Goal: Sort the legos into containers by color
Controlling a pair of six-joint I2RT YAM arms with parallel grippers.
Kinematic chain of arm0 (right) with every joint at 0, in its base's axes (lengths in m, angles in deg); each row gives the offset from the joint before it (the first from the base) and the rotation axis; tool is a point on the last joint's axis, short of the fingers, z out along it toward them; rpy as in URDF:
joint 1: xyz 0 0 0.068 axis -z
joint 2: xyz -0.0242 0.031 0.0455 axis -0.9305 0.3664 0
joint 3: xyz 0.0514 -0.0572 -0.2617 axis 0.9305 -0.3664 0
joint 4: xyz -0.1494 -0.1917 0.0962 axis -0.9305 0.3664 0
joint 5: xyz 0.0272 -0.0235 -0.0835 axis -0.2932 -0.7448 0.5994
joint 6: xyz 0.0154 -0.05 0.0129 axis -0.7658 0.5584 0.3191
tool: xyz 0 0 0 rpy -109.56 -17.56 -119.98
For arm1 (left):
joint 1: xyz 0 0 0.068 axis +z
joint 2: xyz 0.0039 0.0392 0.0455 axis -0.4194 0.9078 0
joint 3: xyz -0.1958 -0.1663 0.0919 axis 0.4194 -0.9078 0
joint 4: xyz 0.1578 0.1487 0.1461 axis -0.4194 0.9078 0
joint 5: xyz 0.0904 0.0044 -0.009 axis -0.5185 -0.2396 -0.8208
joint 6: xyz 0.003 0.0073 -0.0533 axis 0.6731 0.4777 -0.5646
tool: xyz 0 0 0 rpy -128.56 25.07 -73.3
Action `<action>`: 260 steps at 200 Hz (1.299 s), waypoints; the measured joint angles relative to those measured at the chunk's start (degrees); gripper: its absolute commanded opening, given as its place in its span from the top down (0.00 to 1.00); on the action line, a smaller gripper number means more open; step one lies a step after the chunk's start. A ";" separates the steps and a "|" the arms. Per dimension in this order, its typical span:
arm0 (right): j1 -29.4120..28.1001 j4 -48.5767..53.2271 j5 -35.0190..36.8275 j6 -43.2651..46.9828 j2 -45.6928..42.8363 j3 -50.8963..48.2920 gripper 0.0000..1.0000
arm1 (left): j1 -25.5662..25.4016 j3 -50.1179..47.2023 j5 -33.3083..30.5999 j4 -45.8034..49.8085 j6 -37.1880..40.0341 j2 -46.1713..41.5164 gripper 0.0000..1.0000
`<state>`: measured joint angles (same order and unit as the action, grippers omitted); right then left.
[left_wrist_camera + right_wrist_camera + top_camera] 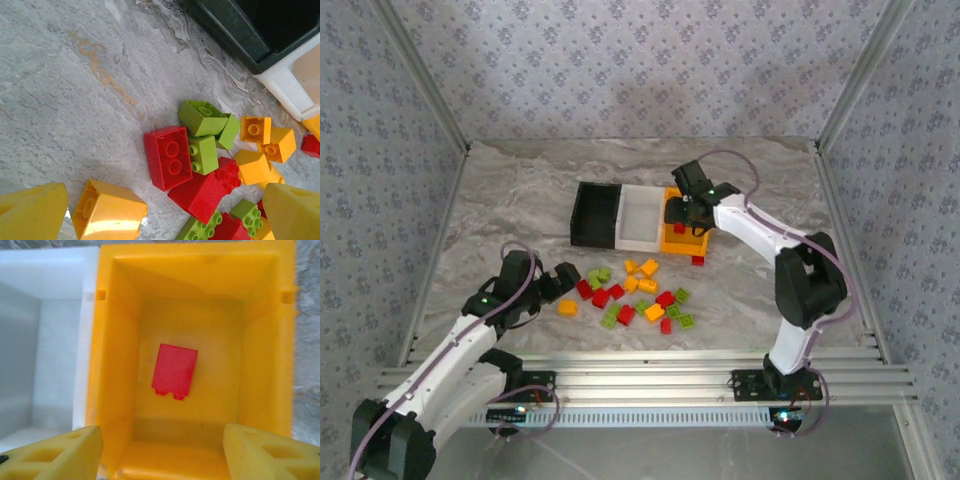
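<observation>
Right gripper (160,455) open over small orange plastic bin (117,340), tiny red plastic brick (174,371) lying inside it; lift straight up clear of walls; left gripper (558,284) wide open by brick pile (625,296).

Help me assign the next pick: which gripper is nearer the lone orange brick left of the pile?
Left. The left gripper hangs right by the orange brick; the right gripper is over the orange bin.

1 red lego (174,371) lies inside the orange bin (120,340).
</observation>
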<state>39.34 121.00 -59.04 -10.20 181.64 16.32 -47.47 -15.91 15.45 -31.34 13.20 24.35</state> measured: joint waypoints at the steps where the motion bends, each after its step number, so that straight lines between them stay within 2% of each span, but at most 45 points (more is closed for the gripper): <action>1: 0.00 0.00 0.04 -0.07 -0.46 -0.28 0.34 | 0.00 0.00 0.00 -0.02 0.00 0.00 0.01; 30: 0.48 0.02 0.24 -1.84 -10.16 -6.93 0.39 | 0.00 0.00 0.20 -0.26 0.00 0.39 0.01; 47: 1.07 0.22 -0.09 -2.67 -13.60 -11.80 0.46 | 0.00 0.00 0.37 -0.48 0.00 1.14 0.01; 84: 2.89 0.79 -0.81 -4.17 -13.07 -18.80 0.63 | 0.00 0.02 0.39 -0.94 -0.02 2.01 0.01; 140: 5.49 -0.22 -0.90 -3.50 -11.08 -19.15 0.82 | 0.00 0.02 0.37 -1.25 -0.04 2.29 0.01; 199: 6.43 -1.40 -1.51 -2.93 -8.48 -17.94 0.84 | 0.00 0.02 0.35 -1.29 -0.04 2.47 0.01; 260: 7.91 -2.08 -2.58 -2.03 -3.10 -12.59 0.84 | 0.00 0.00 0.33 -1.33 -0.04 4.61 0.01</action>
<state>47.25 118.92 -61.62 -12.23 178.54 3.73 -47.47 -15.91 15.78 -32.68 13.16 28.96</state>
